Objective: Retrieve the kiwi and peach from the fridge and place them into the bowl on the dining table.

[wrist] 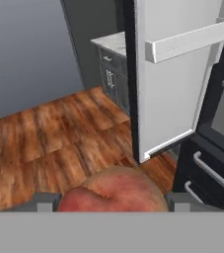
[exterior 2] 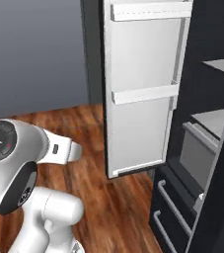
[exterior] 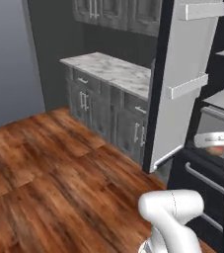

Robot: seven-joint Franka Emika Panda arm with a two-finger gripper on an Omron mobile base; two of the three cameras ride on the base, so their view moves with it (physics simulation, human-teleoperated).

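Observation:
The peach (wrist: 114, 190), round and orange-red, sits between my two finger tips in the hand view, and my gripper (wrist: 113, 201) is shut on it. From the left base view the gripper (exterior: 213, 140) hangs in front of the open fridge (exterior: 217, 99), with a bit of the peach (exterior: 216, 148) showing under the hand. The fridge door (exterior 2: 143, 89) stands swung wide open, its white inner side with two door shelves facing me. Grey shelves (exterior 2: 209, 121) show inside the black fridge body. The kiwi, the bowl and the dining table are out of view.
A marble counter (exterior: 113, 71) on grey cabinets stands left of the fridge door, with wall cabinets above it. Fridge drawers with grey bar handles (exterior 2: 175, 207) sit low on the right. Wooden floor (exterior: 49, 173) spreads open to the left, up to a grey wall.

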